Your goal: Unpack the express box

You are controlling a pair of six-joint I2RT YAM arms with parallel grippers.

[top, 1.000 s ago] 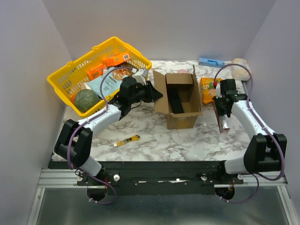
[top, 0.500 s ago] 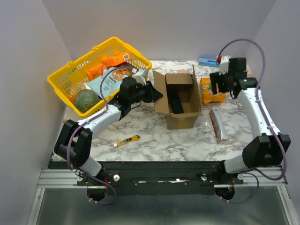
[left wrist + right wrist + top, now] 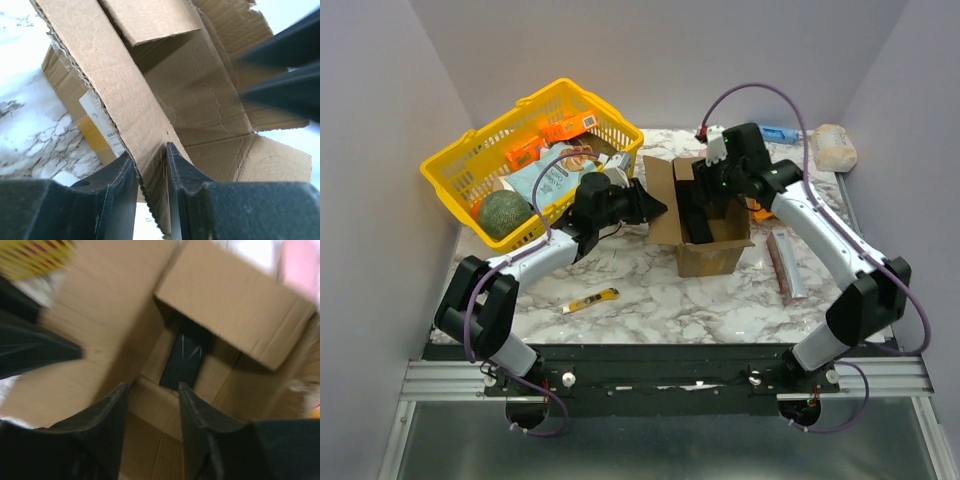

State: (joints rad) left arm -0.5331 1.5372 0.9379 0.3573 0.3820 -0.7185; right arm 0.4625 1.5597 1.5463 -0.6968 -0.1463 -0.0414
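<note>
The express box (image 3: 712,255) is an open brown cardboard carton in the middle of the table. A black packet (image 3: 695,215) lies inside it and also shows in the right wrist view (image 3: 184,360). My left gripper (image 3: 655,205) is shut on the box's left flap (image 3: 120,105), with the cardboard pinched between its fingers (image 3: 182,175). A white label and yellow sticker (image 3: 97,122) show on the box's side. My right gripper (image 3: 152,387) is open and empty, hovering over the box's opening (image 3: 710,190).
A yellow basket (image 3: 470,170) with groceries stands at the back left. A yellow utility knife (image 3: 590,300) lies at the front. A silver-red packet (image 3: 788,263) lies right of the box, an orange snack bag (image 3: 760,205) behind my right arm. A blue item (image 3: 782,133) and a pale bundle (image 3: 835,147) sit at the back right.
My right arm let go of the silver-red packet on the table right of the box, then swung up and left to over the box's opening. My left gripper has kept hold of the flap.
</note>
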